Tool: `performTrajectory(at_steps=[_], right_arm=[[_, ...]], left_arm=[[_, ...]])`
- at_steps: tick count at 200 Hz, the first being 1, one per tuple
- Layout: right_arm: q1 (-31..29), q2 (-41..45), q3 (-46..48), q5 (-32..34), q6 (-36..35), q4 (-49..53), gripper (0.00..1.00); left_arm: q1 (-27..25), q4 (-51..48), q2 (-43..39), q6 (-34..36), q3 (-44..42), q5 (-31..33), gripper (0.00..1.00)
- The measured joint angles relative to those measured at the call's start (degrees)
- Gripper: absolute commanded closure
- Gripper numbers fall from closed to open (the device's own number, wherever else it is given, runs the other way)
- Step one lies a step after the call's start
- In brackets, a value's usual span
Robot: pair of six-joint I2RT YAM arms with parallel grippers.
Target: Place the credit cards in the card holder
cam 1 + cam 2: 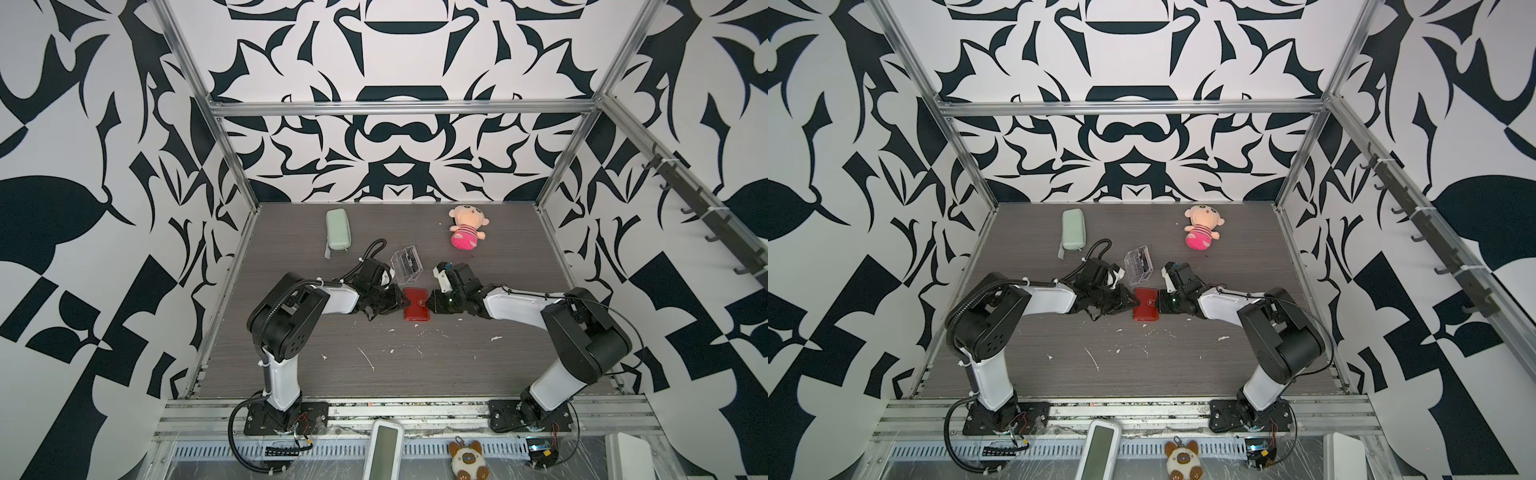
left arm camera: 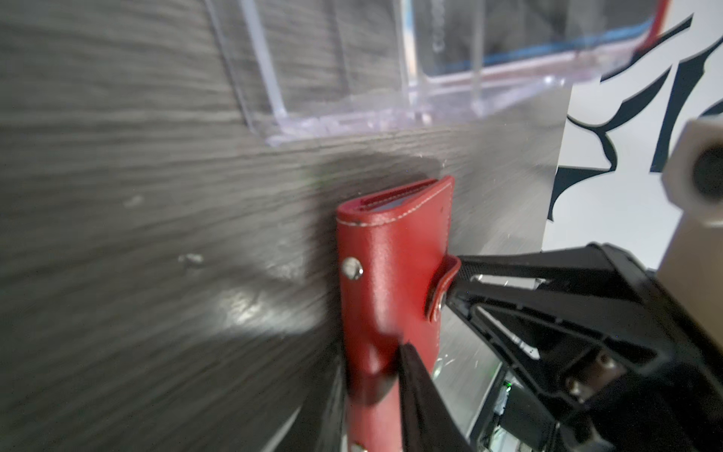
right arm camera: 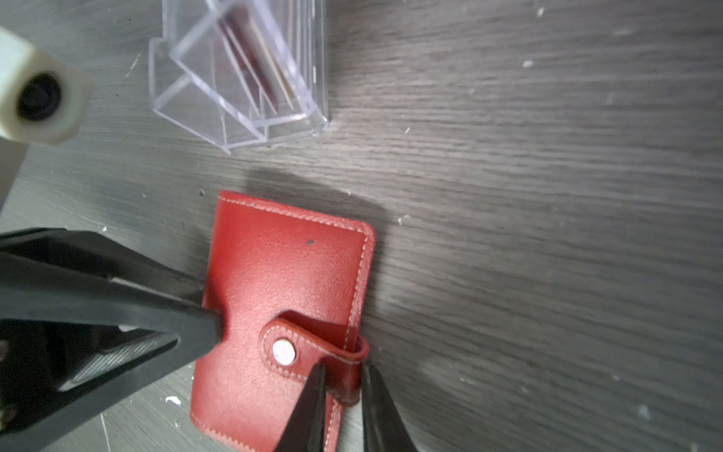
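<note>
Pinning the card holder (image 1: 417,304) flat at mid-surface (image 1: 415,365), just nearer than the clear acrylic box (image 1: 406,266) with the credit cards (image 3: 266,78) leaning inside. Clamping its left spine edge with the left gripper (image 3: 213,328), jaws narrow, apparently as an anchor. Pinching the snap tab (image 3: 297,352) on the right with the right gripper (image 3: 342,370), jaws nearly together, likely to pop the snap. Yet to load any card.
</note>
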State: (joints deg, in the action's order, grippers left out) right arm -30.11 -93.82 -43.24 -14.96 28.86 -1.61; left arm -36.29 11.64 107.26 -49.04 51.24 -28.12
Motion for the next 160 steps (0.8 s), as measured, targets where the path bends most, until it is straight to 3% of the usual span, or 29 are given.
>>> performTrajectory(at_steps=[30, 87, 160], right_arm=[[-0.79, 0.72, 0.00, 1.73, -0.11, 0.70, 0.77], [-6.32, 5.66, -4.42, 8.04, -2.73, 7.45, 0.69], [-10.91, 0.13, -10.03, 14.53, -4.24, 12.96, 0.68]], left_arm=[[-0.07, 0.26, -0.02, -0.17, 0.07, -0.31, 0.97], [-1.55, -2.95, -1.51, -0.04, 0.50, 1.60, 0.97], [-2.86, -4.76, -3.63, -0.68, 0.72, 3.72, 0.97]])
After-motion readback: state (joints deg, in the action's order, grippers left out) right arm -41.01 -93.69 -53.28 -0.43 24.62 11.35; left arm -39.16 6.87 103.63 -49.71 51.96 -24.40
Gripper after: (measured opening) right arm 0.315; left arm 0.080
